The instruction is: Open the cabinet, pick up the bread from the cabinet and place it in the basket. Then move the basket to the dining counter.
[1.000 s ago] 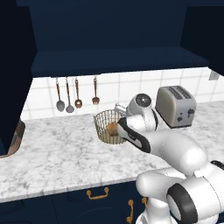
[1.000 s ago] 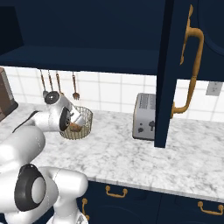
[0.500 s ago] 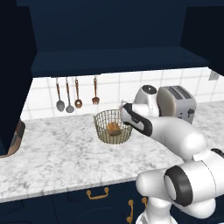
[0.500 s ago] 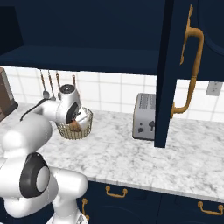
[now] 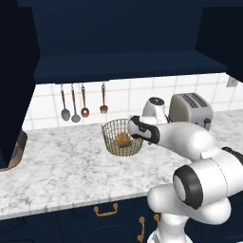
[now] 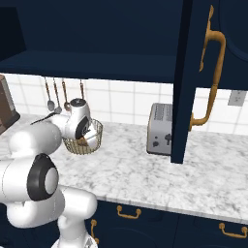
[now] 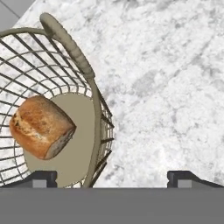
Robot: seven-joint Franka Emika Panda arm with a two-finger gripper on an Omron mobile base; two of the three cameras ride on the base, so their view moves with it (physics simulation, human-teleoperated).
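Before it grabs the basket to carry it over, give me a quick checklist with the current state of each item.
1. Bread inside the basket: ok.
2. Gripper open: ok.
3. Basket rim between the fingertips, one inside, one outside: ok.
4. Basket upright on the marble counter: ok.
5. Toaster apart from the basket: ok.
6. Path to the dining counter: cannot tell.

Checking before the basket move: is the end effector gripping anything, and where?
Nothing held. The open end effector straddles the basket rim; bread lies inside.
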